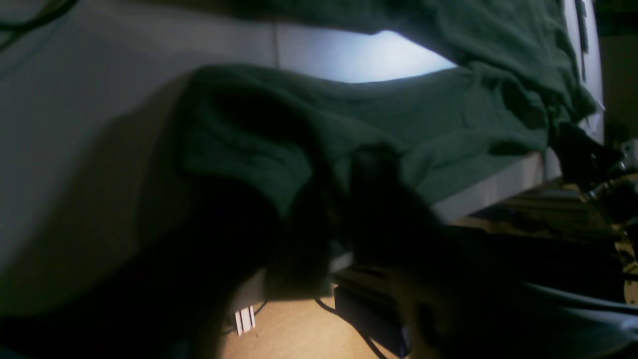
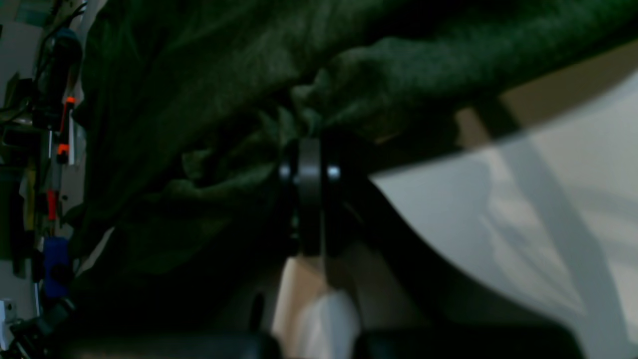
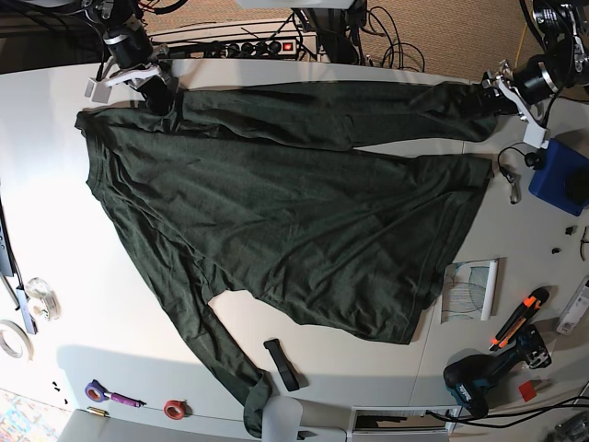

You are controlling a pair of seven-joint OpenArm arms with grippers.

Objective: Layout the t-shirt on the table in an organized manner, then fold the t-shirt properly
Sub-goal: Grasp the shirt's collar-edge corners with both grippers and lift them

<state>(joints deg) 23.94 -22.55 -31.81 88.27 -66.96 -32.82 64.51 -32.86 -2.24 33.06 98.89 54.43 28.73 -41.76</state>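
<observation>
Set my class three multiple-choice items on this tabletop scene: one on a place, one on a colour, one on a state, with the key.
1. In the base view, where does the dark cordless drill lie on the white table?
A near the lower right corner
B at the upper left
C on top of the shirt

2. What colour is the long-sleeved fabric shirt?
A red
B dark green
C white

3. In what state is the right pincer?
A open above bare table
B shut on bunched shirt cloth
C gripping a tape roll

Key: 1 A, it sits at that view's lower right, clear of the shirt. 2 B, all three views show dark green cloth. 3 B, the right wrist view shows cloth gathered between its closed fingers.
</observation>
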